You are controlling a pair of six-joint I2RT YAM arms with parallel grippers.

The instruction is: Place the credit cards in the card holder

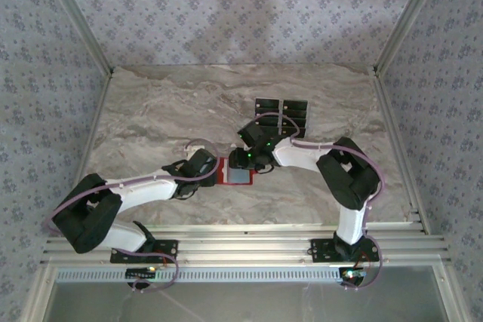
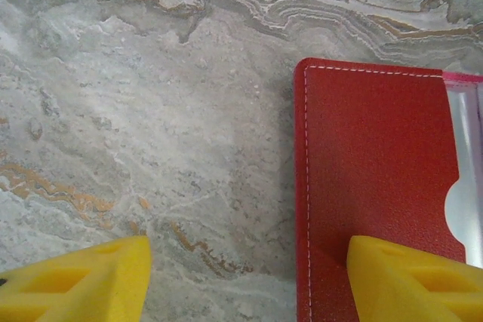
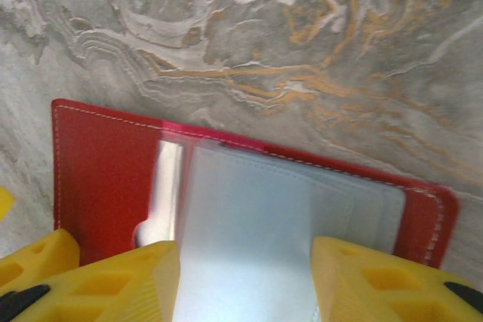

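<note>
Marble-patterned table (image 1: 158,118), open red card holder (image 1: 237,176) near centre, black credit cards (image 1: 282,114) beyond.

— Soft, even light. A faint shadow smudges the far wall (image 1: 226,1), and the arms (image 1: 143,190) throw only weak shadows on the table (image 1: 151,111).
— Close up, the card holder (image 3: 106,186) blurs, its pale pocket washed out by glare. The yellow fingertips (image 2: 75,277) at the near edge are soft too.

The left arm (image 1: 143,190) and right arm (image 1: 302,154) fold inward, wrists nearly meeting. Both the left gripper (image 2: 245,284) and right gripper (image 3: 245,280) hold yellow fingers (image 2: 75,280) wide apart.
</note>
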